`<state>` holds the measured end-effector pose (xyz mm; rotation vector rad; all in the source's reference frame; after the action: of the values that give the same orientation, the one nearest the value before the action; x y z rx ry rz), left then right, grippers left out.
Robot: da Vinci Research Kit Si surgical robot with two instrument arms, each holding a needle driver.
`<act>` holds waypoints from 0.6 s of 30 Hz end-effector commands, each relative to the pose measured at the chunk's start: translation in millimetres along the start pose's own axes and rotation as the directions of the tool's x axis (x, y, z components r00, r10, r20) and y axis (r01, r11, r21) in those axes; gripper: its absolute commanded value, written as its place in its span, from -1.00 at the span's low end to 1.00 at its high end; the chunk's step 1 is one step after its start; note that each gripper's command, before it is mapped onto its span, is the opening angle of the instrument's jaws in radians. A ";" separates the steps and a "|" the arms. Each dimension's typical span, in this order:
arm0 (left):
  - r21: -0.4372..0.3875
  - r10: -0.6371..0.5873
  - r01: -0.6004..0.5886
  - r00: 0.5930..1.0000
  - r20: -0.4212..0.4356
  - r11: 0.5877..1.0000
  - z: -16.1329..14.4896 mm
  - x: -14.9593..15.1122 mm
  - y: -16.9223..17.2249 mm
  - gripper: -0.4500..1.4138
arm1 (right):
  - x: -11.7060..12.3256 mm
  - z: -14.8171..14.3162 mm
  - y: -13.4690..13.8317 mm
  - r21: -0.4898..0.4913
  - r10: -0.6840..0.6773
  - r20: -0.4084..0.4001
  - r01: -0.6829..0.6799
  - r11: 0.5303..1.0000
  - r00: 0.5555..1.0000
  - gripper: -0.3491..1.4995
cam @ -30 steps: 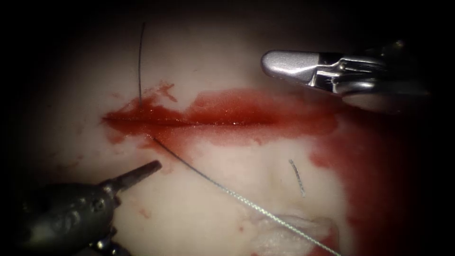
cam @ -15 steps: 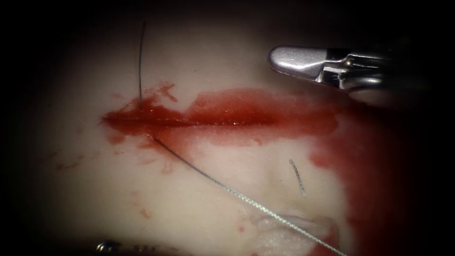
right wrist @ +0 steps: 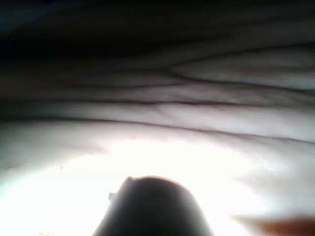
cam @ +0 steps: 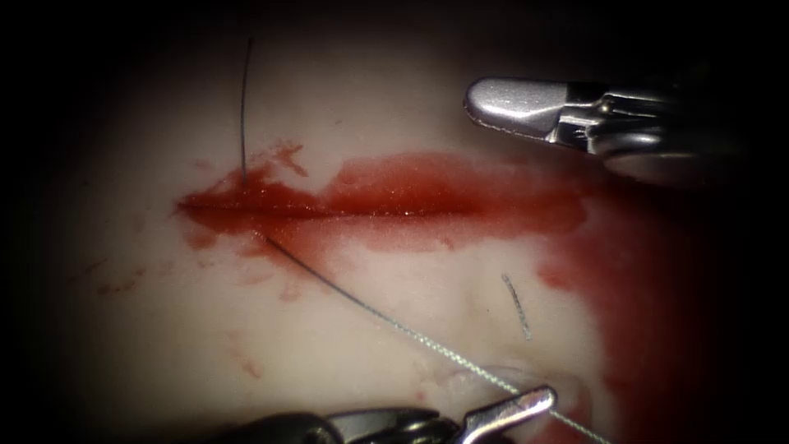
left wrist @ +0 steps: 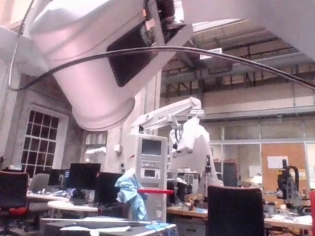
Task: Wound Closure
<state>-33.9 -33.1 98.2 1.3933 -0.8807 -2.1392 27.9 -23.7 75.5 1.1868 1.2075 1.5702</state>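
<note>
1. Thread, thin, dark and wiry (cam: 370, 311), is lying across the pale pork-belly tissue (cam: 164, 329). On the endoscope view's left one strand is dropping from above into the left end of the long horizontal cut (cam: 329, 212). It is coming out just below the cut and running down to the right.
2. Glossy red fluid (cam: 427, 185) is pooling along the cut and spreading to its right.
3. The left arm's grey metal needle driver (cam: 534, 401) is reaching in from the bottom edge. Its tip is sitting just beside the long strand, and I cannot tell whether it is grasping anything.
4. A short grey cut end of thread (cam: 516, 307) is lying loose below the cut.
5. The right arm's silver needle driver (cam: 493, 103) is hovering above the cut's right end, clenched on nothing.
6. Risk, as I judge it: if the left tool snags the long strand, the short upper strand could slip through the tissue.
7. The right wrist view is showing folded, brightly lit tissue (right wrist: 197, 118) past a dark rounded tool end (right wrist: 152, 206). The left wrist view is showing a white arm housing (left wrist: 83, 64), a black cable (left wrist: 221, 54) and desk monitors (left wrist: 83, 174).
</note>
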 end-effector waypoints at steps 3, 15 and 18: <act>0.011 0.000 0.000 1.000 0.006 1.000 0.9 -0.3 -0.8 0.30 | 0.9 1.0 -0.4 0.005 -0.004 0.003 0.004 1.000 1.000 -0.27; 0.070 -0.003 0.003 1.000 0.009 0.998 2.4 -0.4 -0.8 0.24 | 4.2 -4.1 -4.8 0.018 0.061 0.039 -0.061 0.998 0.997 0.71; 0.076 0.001 -0.002 1.000 0.008 0.997 2.4 -0.2 -0.9 0.19 | 4.7 -5.9 -6.3 0.044 0.083 0.082 -0.087 0.995 0.993 0.69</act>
<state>-35.5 -32.7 98.8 1.4190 -0.9706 -2.1376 20.2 -20.6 69.2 1.3662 1.1532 1.5314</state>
